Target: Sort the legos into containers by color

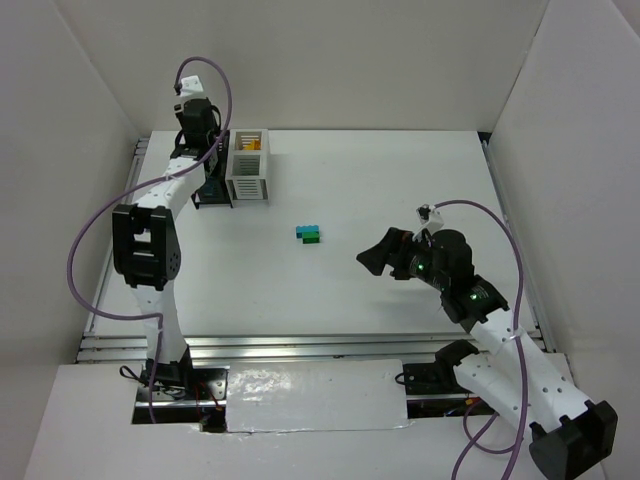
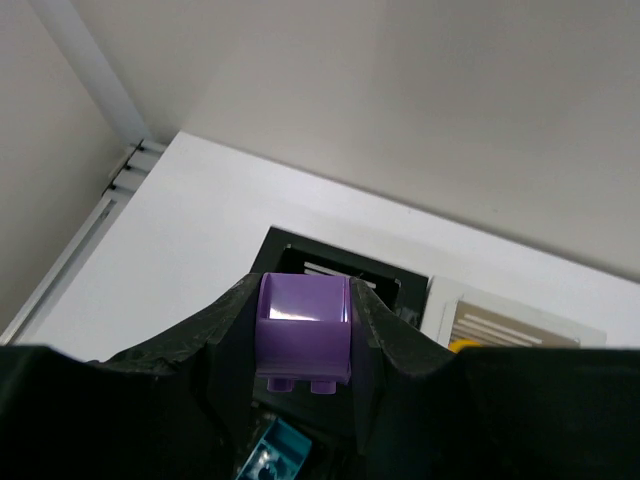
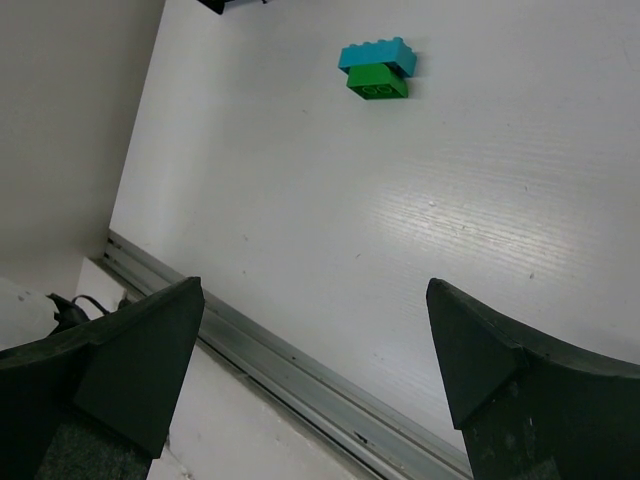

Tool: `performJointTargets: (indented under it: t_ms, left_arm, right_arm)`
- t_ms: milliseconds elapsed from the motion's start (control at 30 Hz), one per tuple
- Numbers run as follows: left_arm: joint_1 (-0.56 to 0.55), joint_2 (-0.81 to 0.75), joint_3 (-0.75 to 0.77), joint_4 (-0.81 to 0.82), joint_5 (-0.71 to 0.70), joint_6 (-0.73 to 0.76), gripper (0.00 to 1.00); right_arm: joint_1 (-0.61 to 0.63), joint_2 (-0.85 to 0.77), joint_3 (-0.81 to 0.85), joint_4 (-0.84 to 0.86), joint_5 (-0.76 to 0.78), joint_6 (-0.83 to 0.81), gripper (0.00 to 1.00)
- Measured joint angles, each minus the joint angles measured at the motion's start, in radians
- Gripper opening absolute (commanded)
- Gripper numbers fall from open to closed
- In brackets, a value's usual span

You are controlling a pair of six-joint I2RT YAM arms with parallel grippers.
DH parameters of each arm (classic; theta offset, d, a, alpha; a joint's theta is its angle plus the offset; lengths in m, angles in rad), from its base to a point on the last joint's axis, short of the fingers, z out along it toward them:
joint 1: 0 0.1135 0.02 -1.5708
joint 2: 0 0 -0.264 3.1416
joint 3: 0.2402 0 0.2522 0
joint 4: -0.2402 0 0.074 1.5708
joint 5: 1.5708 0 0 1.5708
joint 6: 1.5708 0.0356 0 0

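Left gripper: jaws closed tight on a purple lego brick, studs pointing down, held above the black bin. A teal piece shows below it, seemingly inside that bin, though the fingers block much of the view.
White bin: joined to the black one, with yellow pieces inside.
Right gripper: jaws spread wide, holding nothing, above the table.
Mid-table: teal brick touching green brick.
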State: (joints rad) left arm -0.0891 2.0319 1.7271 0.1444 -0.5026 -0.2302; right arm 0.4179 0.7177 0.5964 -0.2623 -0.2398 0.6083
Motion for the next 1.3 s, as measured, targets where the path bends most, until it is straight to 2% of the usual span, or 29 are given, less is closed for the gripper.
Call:
performJointTargets:
  t_ms: [133,300,1300]
  left_arm:
    - [0.014,0.011,-0.036,0.117,0.015,0.015,0.00]
    - [0.031,0.041,-0.043,0.171,0.055,0.012,0.00]
    - [0.040,0.046,-0.058,0.176,0.135,-0.009,0.00]
  right_arm:
    - [0.000,0.001,0.004,0.000,0.001,0.000,1.00]
    - [0.000,0.011,0.004,0.000,0.007,0.002,1.00]
    - [0.000,0.027,0.005,0.000,-0.001,0.004,1.00]
